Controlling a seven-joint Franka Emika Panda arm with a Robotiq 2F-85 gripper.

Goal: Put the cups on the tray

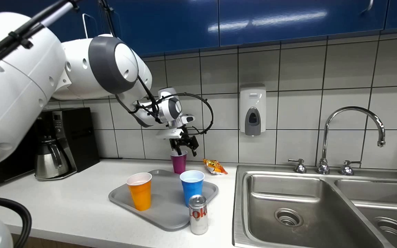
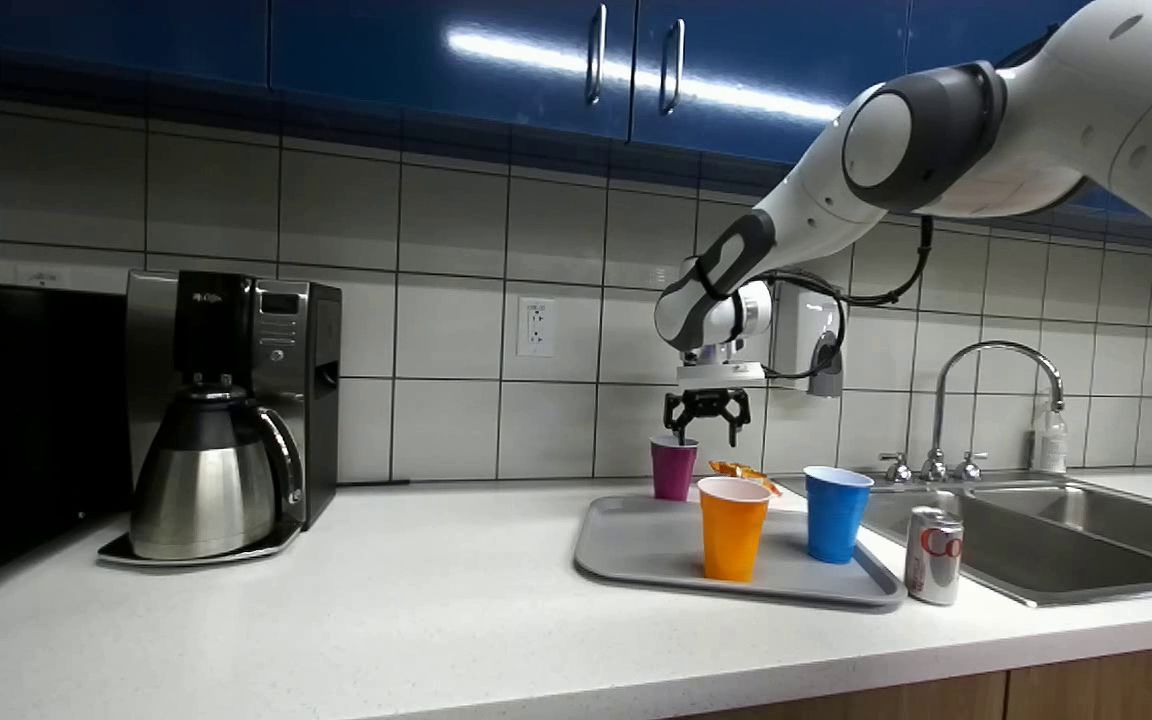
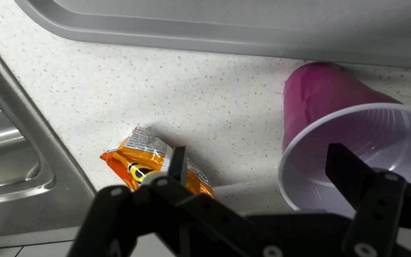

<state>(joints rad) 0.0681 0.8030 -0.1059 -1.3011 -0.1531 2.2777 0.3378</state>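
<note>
The grey tray [image 1: 171, 217] lies on the counter. The orange cup [image 1: 141, 194] and the blue cup [image 1: 192, 187] stand upright on it; the orange cup [image 2: 733, 535] and blue cup [image 2: 836, 515] also show in an exterior view. The purple-magenta cup [image 1: 179, 164] stands upright on the counter beside the tray's back edge; in the wrist view the magenta cup [image 3: 312, 94] is off the tray [image 3: 209, 39]. My gripper [image 2: 707, 437] is open above it. In the wrist view my gripper [image 3: 259, 159] has one finger over the cup's opening and the other outside, with the near rim between them.
An orange snack bag [image 3: 145, 160] lies under the outer finger; it also shows in an exterior view [image 1: 215, 167]. A drink can [image 1: 198, 217] stands at the tray's front corner. The steel sink [image 1: 241, 206] is beside the tray. A coffee maker [image 2: 206, 470] stands farther along the counter, near the tiled wall.
</note>
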